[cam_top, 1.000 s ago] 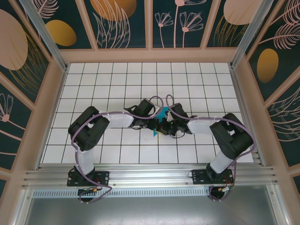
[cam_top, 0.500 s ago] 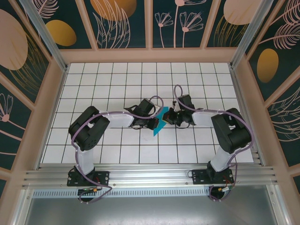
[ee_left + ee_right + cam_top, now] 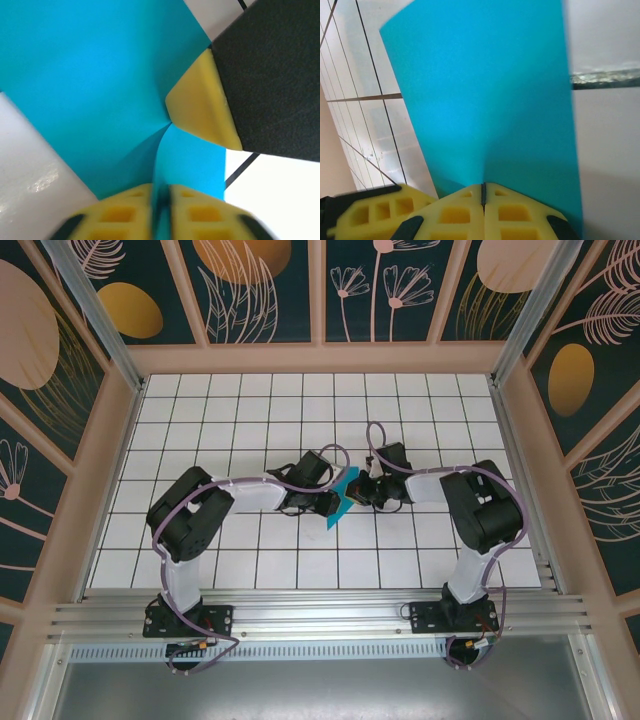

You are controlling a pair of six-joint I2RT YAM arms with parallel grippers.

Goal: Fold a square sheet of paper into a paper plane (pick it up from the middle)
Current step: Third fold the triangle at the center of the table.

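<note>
The teal-blue square sheet of paper [image 3: 338,508], creased, hangs between my two grippers over the table's middle. My right gripper [image 3: 358,492] comes in from the right and is shut on the paper; in the right wrist view its pads [image 3: 483,192] meet on the crease while the sheet [image 3: 490,90] stands up beyond them. My left gripper [image 3: 328,502] is on the paper's left side. In the left wrist view its jaws [image 3: 161,210] stand slightly apart with a fold of the sheet [image 3: 100,75] running through the gap. The right gripper's yellow fingertip [image 3: 200,102] presses the crease ahead.
The white grid table [image 3: 230,410] is walled by a pink frame [image 3: 320,358] with patterned panels. An aluminium rail [image 3: 320,618] carries both arm bases at the near edge. The two forearms lie close together around the paper.
The right gripper has moved away from the near side and swung back, its elbow folding closer. The left jaws, shut before, have parted a little around the paper.
</note>
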